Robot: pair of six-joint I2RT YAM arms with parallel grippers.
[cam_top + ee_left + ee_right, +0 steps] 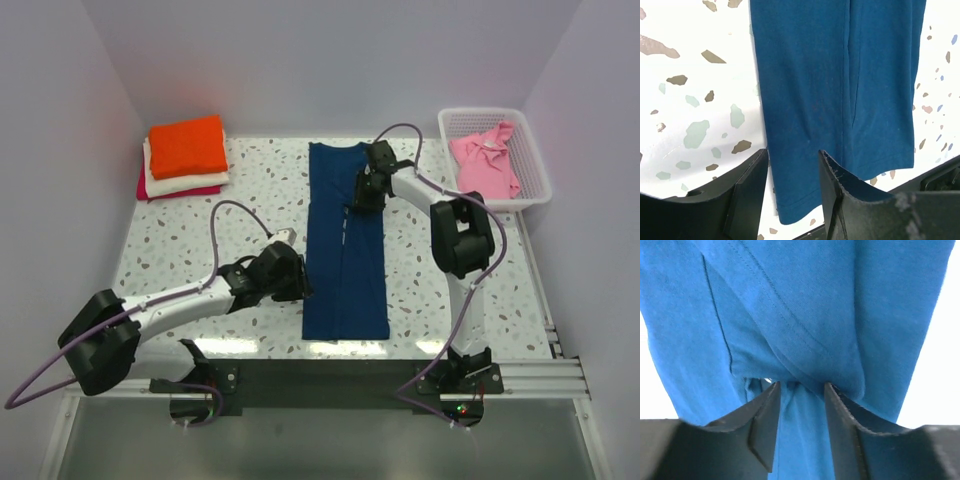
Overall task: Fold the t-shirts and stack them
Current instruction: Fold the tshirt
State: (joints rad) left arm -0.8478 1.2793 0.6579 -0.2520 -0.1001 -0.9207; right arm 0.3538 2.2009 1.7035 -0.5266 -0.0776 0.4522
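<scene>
Top external view: the navy blue t-shirt (345,260), folded into a long narrow strip, lies flat mid-table. The left gripper (296,280) sits at its left edge near the hem, jaws parted astride the cloth's border. The right gripper (362,192) rests on the shirt's upper part, jaws likewise apart, a bunched fold between them. At the far left the orange tee (187,145) tops the cream tee (185,181) and the magenta tee (178,191). The pink t-shirt (485,162) lies crumpled in the white lattice basket (537,165), far right.

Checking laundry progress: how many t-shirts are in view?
5: navy tee mid-table; pink tee in the basket; orange tee, cream tee and magenta tee stacked far left. More may be hidden.
</scene>
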